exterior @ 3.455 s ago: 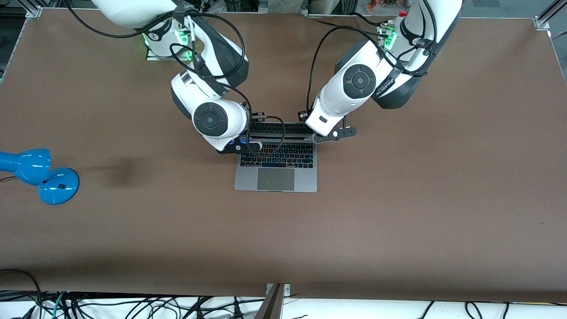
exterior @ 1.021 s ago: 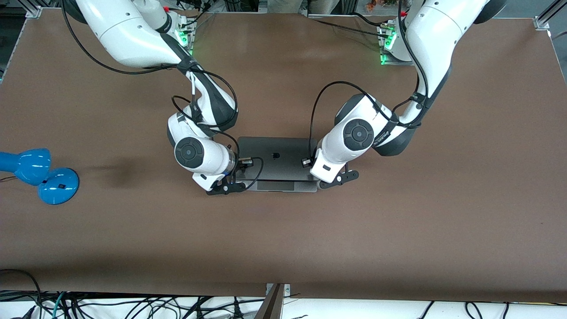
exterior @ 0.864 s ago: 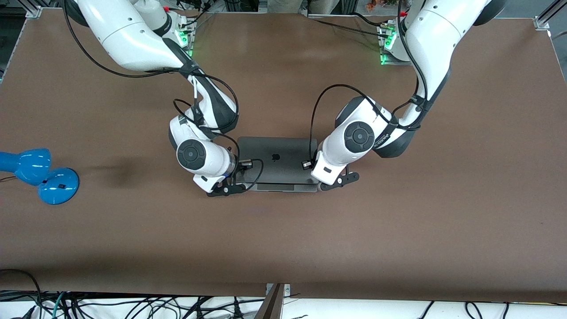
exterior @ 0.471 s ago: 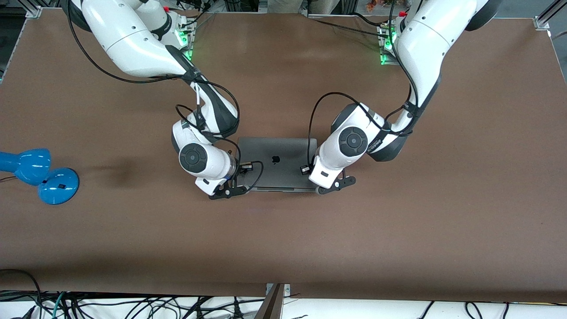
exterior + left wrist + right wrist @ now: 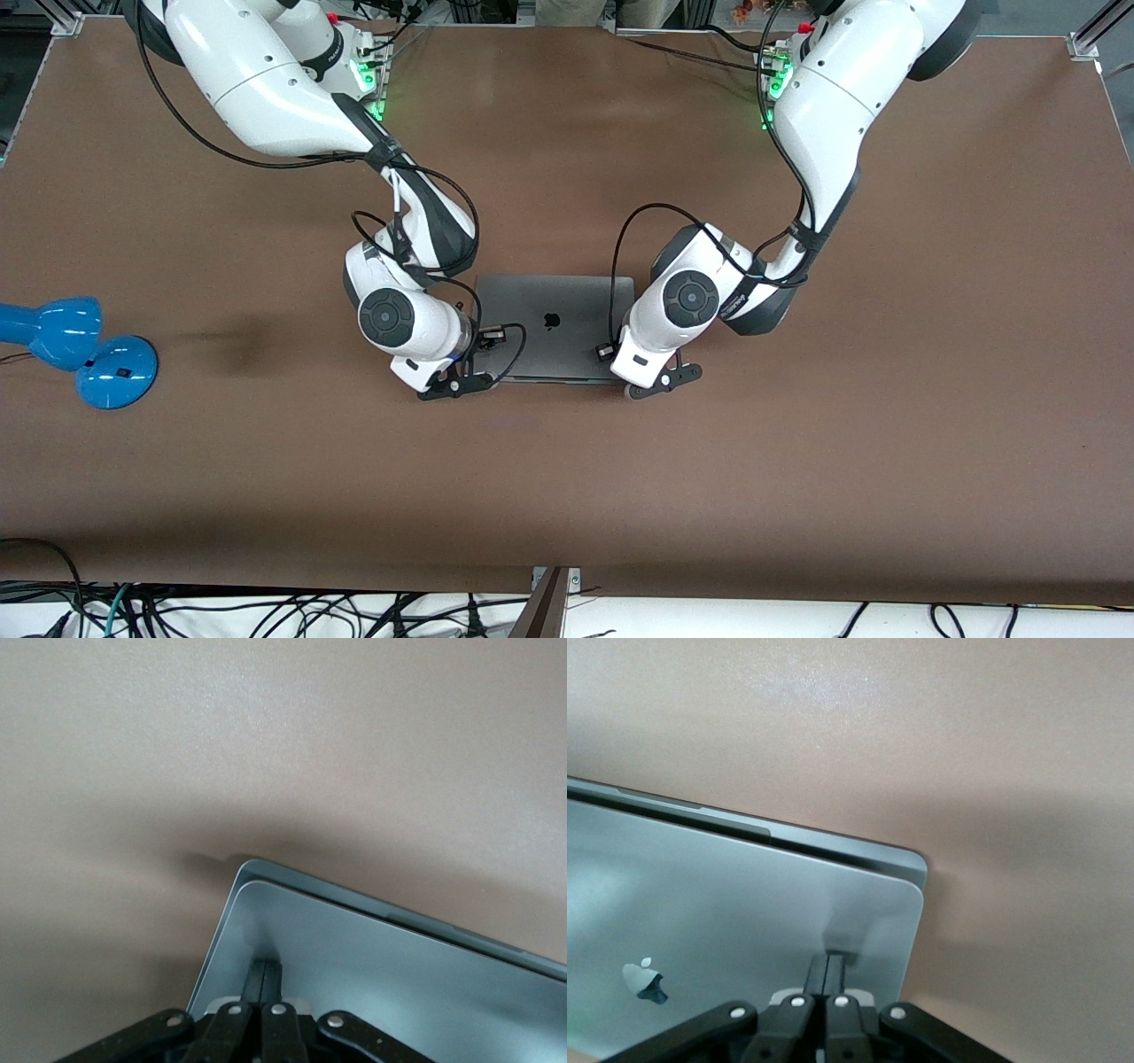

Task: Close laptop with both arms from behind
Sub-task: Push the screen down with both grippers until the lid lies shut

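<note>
The space-grey laptop (image 5: 554, 323) lies mid-table with its lid almost flat on the base and the black apple logo (image 5: 550, 320) facing up. A thin gap between lid and base shows in both wrist views. My left gripper (image 5: 651, 381) is shut, its fingertips (image 5: 264, 967) resting on the lid (image 5: 372, 974) near the front corner toward the left arm's end. My right gripper (image 5: 452, 383) is shut, its fingertips (image 5: 827, 958) resting on the lid (image 5: 726, 912) near the other front corner.
A blue lamp (image 5: 80, 350) lies on the brown table (image 5: 797, 461) at the right arm's end. Loose cables (image 5: 266, 611) run below the table's edge nearest the front camera.
The lid has come down from upright to almost flat. Both grippers have moved down and toward the front camera with the lid's edge, staying shut.
</note>
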Motion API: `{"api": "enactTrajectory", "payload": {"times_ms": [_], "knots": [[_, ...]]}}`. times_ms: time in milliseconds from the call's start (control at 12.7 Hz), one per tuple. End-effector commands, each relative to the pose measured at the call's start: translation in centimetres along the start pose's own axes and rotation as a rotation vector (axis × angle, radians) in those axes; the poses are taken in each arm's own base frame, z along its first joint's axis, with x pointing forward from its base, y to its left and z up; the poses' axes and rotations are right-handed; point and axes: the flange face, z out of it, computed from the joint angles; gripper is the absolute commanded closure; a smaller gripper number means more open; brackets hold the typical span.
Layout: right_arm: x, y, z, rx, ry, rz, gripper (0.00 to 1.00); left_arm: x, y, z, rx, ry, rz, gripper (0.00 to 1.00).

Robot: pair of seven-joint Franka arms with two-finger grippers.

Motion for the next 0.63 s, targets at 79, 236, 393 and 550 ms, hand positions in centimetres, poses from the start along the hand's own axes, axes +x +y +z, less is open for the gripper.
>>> {"api": "enactTrajectory", "payload": {"times_ms": [79,236,393,550], "knots": [[0.3,0.2,0.6,-0.002,0.013,-0.02,1.0,0.4,0.7,1.1,0.013,0.041,0.008,1.0],[0.4,0.2,1.3,0.004,0.025,-0.036,1.0,0.7,0.5,1.4,0.006,0.049,0.004,1.0],[0.6,0.2,2.6,0.012,0.038,-0.069,1.0,0.9,0.3,2.2,0.003,0.049,0.001,1.0],[0.6,0.5,3.3,0.006,0.033,-0.068,1.0,1.2,0.1,2.4,0.003,0.055,-0.002,1.0]]}}
